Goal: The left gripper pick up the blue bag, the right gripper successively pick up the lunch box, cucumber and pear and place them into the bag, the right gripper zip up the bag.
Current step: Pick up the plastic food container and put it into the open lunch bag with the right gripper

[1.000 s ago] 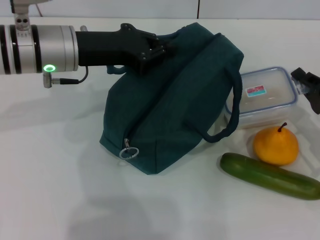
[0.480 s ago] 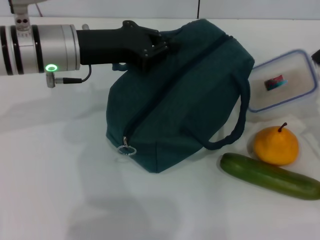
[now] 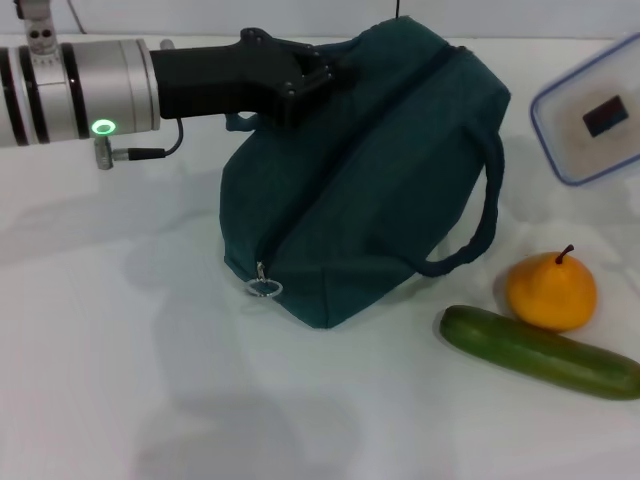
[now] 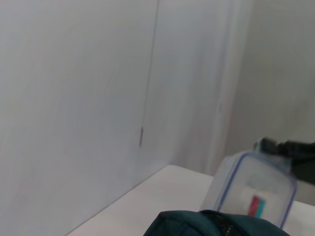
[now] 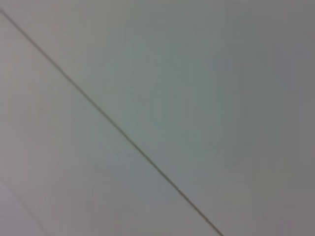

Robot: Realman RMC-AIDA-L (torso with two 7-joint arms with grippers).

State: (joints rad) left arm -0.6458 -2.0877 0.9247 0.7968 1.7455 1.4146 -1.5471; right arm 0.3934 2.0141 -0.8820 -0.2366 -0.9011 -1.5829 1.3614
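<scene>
The blue bag (image 3: pixel 370 170) stands tilted on the white table, and my left gripper (image 3: pixel 320 85) is shut on its upper left edge. Its top edge also shows in the left wrist view (image 4: pixel 211 223). The zipper's silver ring pull (image 3: pixel 263 289) hangs at the bag's near end. The lunch box (image 3: pixel 590 110) hangs tilted in the air at the far right, above the table. In the left wrist view my right gripper (image 4: pixel 270 146) is shut on the far rim of the lunch box (image 4: pixel 251 191). The pear (image 3: pixel 550 290) and the cucumber (image 3: pixel 540 350) lie at the near right.
One loop handle (image 3: pixel 480 220) of the bag hangs down toward the pear. A white table (image 3: pixel 120 380) stretches in front and to the left of the bag. The right wrist view shows only a plain wall with a seam.
The lunch box has risen off the table, up and to the right, tilting as it went. The bag has been pulled slightly higher and more upright by the left gripper.
</scene>
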